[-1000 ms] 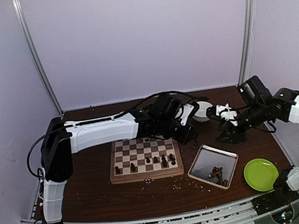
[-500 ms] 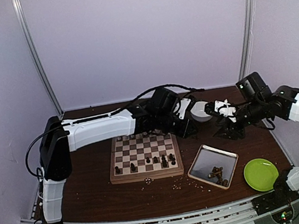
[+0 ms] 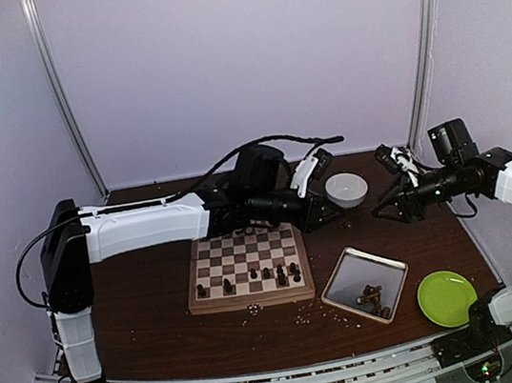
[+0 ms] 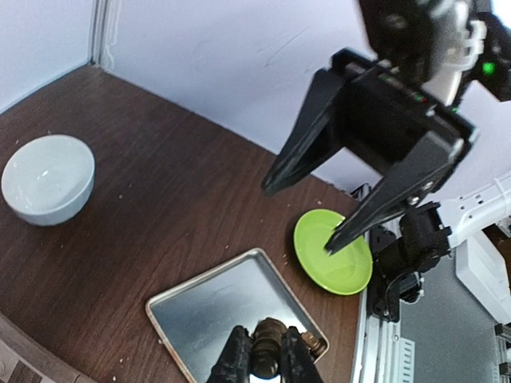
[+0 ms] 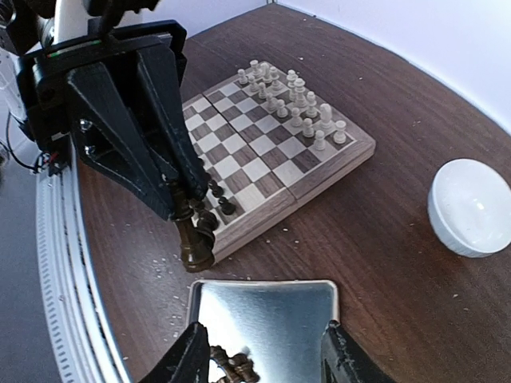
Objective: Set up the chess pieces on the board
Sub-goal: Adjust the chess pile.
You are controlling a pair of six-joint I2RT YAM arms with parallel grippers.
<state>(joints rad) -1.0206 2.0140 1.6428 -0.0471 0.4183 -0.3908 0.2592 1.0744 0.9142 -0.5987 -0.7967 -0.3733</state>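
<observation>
The board (image 3: 248, 289) lies left of centre, with several dark chess pieces (image 3: 268, 272) along its near rows. In the right wrist view, cream chess pieces (image 5: 291, 94) fill the far rows of the board (image 5: 307, 163). My left gripper (image 3: 325, 218) hangs off the board's far right corner, shut on a dark chess piece (image 4: 270, 355) that also shows as (image 5: 194, 243). Its fingers (image 5: 172, 171) clamp the piece's top, above the table. My right gripper (image 3: 386, 210) stands open and empty above the table behind the tray, fingers (image 5: 189, 361) wide apart.
A shiny metal tray (image 3: 383, 267) right of the board holds a few dark pieces (image 3: 373, 297). A white bowl (image 3: 345, 190) sits behind it between the two grippers, and a green plate (image 3: 446, 298) at the near right. Pale crumbs (image 3: 303, 314) are scattered near the board's front.
The left gripper has lifted and drawn slightly back with the dark piece. The right gripper has risen and swung right, away from the tray's far side.
</observation>
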